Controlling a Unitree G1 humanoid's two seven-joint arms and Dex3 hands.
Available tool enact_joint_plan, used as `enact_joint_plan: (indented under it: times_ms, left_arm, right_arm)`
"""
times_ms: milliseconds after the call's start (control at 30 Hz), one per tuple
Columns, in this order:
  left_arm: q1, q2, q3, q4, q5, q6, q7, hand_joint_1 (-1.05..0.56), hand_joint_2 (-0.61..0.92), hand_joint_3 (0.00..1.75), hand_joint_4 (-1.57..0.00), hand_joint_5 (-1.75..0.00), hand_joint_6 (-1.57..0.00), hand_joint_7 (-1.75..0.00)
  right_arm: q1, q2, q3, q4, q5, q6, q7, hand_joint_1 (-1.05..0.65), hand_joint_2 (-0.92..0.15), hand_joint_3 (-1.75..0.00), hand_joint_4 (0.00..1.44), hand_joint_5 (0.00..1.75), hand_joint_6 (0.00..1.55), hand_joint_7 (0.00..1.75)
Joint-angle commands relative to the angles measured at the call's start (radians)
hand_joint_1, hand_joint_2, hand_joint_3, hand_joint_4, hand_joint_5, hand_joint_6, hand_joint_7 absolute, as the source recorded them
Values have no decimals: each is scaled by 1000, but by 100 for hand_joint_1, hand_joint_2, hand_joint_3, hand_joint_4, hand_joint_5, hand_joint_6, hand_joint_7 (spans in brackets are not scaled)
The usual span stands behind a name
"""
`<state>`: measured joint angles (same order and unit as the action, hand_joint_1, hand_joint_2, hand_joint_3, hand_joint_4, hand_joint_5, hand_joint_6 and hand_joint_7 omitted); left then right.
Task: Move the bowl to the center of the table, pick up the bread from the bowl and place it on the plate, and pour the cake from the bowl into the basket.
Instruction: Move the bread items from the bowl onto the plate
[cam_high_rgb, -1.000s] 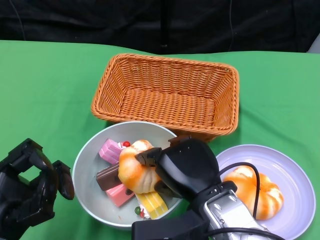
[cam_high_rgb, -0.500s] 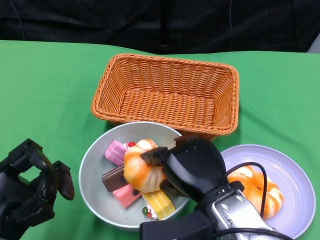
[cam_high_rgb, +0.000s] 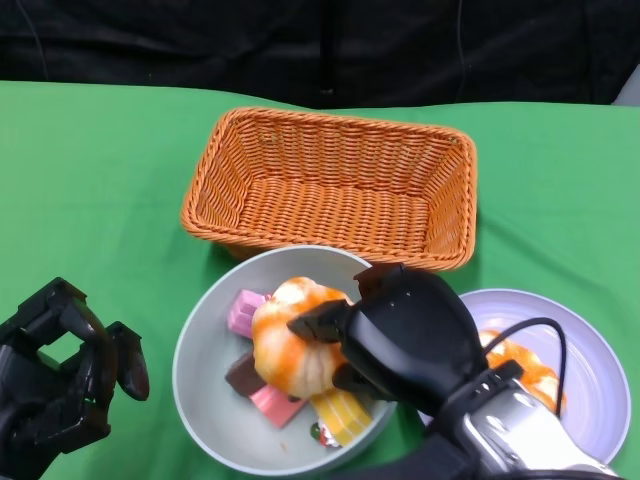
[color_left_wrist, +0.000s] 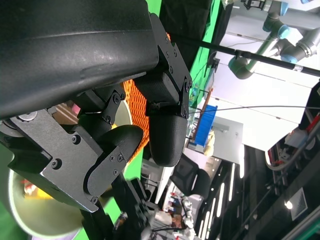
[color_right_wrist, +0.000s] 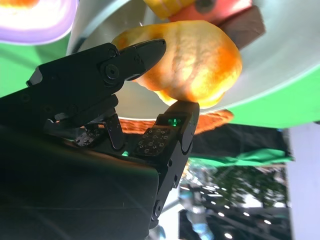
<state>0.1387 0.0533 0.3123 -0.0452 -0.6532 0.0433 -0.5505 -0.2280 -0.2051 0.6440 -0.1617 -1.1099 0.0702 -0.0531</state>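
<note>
Head view: our right hand (cam_high_rgb: 400, 335) grips the orange bread roll (cam_high_rgb: 292, 347) over the grey bowl (cam_high_rgb: 205, 385), which holds cake slices (cam_high_rgb: 275, 403) before the wicker basket (cam_high_rgb: 335, 185). Another roll (cam_high_rgb: 520, 365) lies on the plate (cam_high_rgb: 590, 395). Our left hand (cam_high_rgb: 60, 385) rests empty, fingers apart.

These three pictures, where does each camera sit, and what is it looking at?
Head view: high on the robot, looking down at the basket, bowl and plate; both hands show.
Right wrist view: behind the right hand, whose fingers grip the bread.
Left wrist view: behind the left hand, holding nothing.
Shared: bread, bowl and basket appear in head and right wrist views.
</note>
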Motion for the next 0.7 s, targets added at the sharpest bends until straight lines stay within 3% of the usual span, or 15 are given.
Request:
enact_joint_plan:
  times_ms: [33, 367, 400, 433, 467, 700]
  left_arm:
    - [4, 13, 6, -9, 5, -3, 15, -6, 38, 144, -92, -175, -83, -147]
    - [2, 17, 7, -8, -1, 2, 9, -6, 37, 145, -92, -175, -83, -148]
    - [2, 17, 6, -9, 0, 1, 9, -7, 37, 146, -92, -175, -83, -148]
    - [2, 17, 6, -9, 0, 1, 9, -7, 37, 146, -92, -175, -83, -148]
    - [3, 17, 6, -9, 0, 1, 9, -7, 36, 146, -92, -175, -83, -148]
    - [8, 10, 2, -19, 5, 0, 19, -7, 36, 147, -92, -175, -83, -148]
  right_arm:
    - [26, -35, -32, -70, 6, -26, 16, -36, -80, -1, 82, 174, 124, 3]
    - [59, -69, -116, -165, 26, -98, 15, -26, -86, -3, 85, 175, 135, 14]
    - [59, -67, -123, -163, 28, -103, 15, -25, -86, -2, 86, 175, 121, 45]
    - [58, -65, -127, -159, 28, -108, 11, -25, -85, -1, 86, 175, 96, 93]
    - [56, -63, -131, -154, 28, -111, 9, -26, -85, -1, 86, 175, 87, 109]
    - [56, -53, -151, -143, 32, -128, 6, -23, -84, 0, 86, 175, 73, 144]
